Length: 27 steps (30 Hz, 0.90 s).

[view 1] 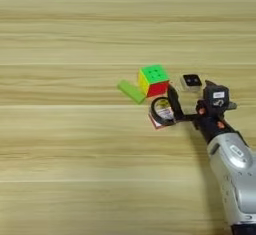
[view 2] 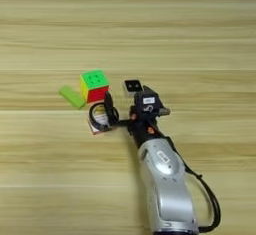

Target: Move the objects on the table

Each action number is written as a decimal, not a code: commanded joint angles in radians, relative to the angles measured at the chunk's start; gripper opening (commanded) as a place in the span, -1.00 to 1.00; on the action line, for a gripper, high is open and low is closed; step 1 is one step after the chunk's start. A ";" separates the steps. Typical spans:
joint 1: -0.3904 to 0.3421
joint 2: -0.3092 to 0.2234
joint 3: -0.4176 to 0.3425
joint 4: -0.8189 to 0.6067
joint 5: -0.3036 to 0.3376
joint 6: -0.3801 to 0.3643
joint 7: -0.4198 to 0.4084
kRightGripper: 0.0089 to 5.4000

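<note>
1 black finger of the gripper [view 1: 169,110] is over the tape ring [view 1: 161,110] rim, beside the cube [view 1: 153,80].

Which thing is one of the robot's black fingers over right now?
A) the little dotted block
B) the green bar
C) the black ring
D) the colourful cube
C: the gripper has one finger over the black ring, which lies on the red-and-white card box.

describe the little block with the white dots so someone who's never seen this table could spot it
Start at the bright cube mid-table. Just to its right, beyond the pincer, sits the block. It is the smallest thing there, pale-sided with a black top bearing white dots; nothing else is dotted.
</note>
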 commanded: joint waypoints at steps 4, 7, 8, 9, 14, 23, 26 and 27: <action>0.009 0.031 0.111 -0.071 -0.013 -0.011 0.025 0.99; 0.017 0.036 0.127 -0.057 -0.012 -0.008 0.028 0.99; 0.017 0.036 0.129 -0.051 -0.011 -0.008 0.029 0.99; 0.017 0.035 0.129 -0.042 -0.011 -0.010 0.028 0.99; 0.004 0.026 0.106 -0.004 -0.013 -0.024 0.019 0.99; -0.008 0.028 0.096 0.046 -0.014 -0.038 0.015 0.99; -0.014 0.031 0.098 0.076 -0.012 -0.042 0.019 0.99; -0.015 0.031 0.098 0.083 -0.012 -0.044 0.019 0.99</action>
